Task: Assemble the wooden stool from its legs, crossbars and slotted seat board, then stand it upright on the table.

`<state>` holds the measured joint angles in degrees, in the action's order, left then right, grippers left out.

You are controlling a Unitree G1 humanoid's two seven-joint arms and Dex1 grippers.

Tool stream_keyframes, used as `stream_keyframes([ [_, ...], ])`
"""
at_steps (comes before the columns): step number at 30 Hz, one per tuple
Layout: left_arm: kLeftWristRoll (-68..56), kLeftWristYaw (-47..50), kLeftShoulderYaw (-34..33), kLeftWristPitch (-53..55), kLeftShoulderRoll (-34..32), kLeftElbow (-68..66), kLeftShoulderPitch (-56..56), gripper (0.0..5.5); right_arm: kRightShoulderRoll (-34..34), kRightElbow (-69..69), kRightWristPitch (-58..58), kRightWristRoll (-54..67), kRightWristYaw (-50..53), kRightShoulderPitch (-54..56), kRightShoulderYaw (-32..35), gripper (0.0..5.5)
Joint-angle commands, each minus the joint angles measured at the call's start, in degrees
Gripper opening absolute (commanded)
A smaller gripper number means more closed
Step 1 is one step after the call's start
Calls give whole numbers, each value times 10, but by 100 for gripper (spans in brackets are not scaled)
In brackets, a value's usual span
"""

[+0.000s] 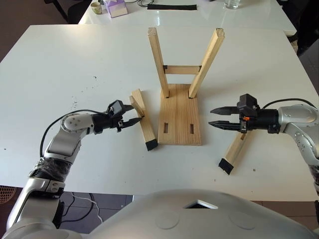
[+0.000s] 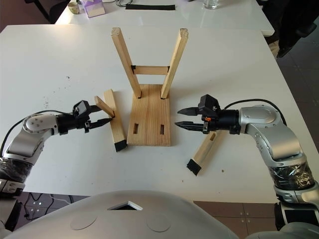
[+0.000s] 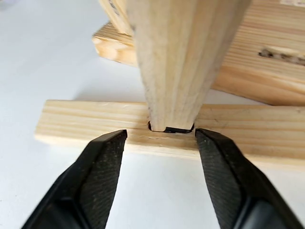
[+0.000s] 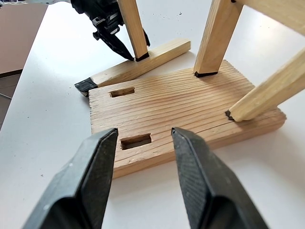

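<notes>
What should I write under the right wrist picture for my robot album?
Open right gripper faces two empty slots in the seat board; two legs already stand at its far end.

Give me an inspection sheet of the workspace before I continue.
Surface: white table, a few dark specks on its left.
Job's things: seat board lying flat, two legs and crossbar fitted at its far end, near slots empty; loose leg with crossbar stub left of the board; second loose leg to its right.
Clutter: nothing seen.
Grippers: left gripper open, astride the stub joint; right gripper open, near the board's right edge.
Cables: black cable along each forearm.
Surroundings: second table behind, with cup, box, glass.
</notes>
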<state>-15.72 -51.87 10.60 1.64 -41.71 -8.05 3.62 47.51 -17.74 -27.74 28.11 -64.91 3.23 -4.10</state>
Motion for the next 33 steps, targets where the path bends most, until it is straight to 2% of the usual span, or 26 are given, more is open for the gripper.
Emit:
stream_keyframes([
  [1, 1, -7, -12, 33, -2, 7, -67, 297, 6, 2, 7, -7, -6, 12, 3, 207],
  [9, -130, -27, -175, 96, -42, 168, -138, 297, 13, 5, 14, -7, -4, 1, 18, 207],
  [15, -295, 22, -284, 195, -22, 287, -97, 297, 11, 10, 16, -8, -7, 9, 22, 207],
  [16, -330, 36, -290, 214, -18, 309, -81, 297, 11, 11, 17, -8, -8, 11, 21, 207],
  [21, -415, 92, -292, 265, 1, 355, -11, 218, 9, 17, 19, -12, -12, 26, 13, 207],
  [30, -409, 132, -264, 284, 32, 335, 64, 218, 6, 20, 22, -19, -21, 38, 2, 207],
  [33, -377, 125, -219, 290, 49, 317, 37, 218, 5, 17, 24, -20, -20, 34, 0, 207],
])
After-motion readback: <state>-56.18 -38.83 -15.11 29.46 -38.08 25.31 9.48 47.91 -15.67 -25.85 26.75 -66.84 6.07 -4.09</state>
